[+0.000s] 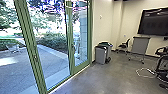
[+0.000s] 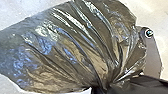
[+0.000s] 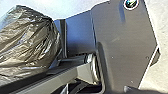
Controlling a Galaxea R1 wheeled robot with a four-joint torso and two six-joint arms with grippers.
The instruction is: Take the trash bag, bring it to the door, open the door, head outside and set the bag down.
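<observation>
The bag (image 2: 62, 55) is large in the left wrist view, dark and shiny, its folds drawn together to a narrow neck. A black part lies at that neck, but I cannot tell whether the left tool is clamped on it, or how it stands. In the right wrist view the bag is close by the robot's plate (image 3: 125, 47) and jointed bar (image 3: 55, 80). I cannot tell whether the right tool is apart or together. How far the bag is from the door (image 1: 70, 42) I cannot tell either.

The door is glass in a green frame, on the left of the head view, with a handle (image 1: 35, 58) on it. Beyond the door lies paving (image 1: 17, 72), with bushes (image 1: 53, 41) and trees (image 1: 47, 17) behind, and some pale furniture (image 1: 12, 46) out there too.

Inside, just right of the door, are grey bins (image 1: 100, 55) against the wall (image 1: 103, 27). Farther right from the door are a chair (image 1: 124, 46), then a grey cart (image 1: 140, 45) on wheels, with a dark screen (image 1: 153, 22) on the wall above. Well to the door's right, a white cable (image 1: 139, 74) loops over the floor (image 1: 100, 80), near more black chairs (image 1: 163, 66)
</observation>
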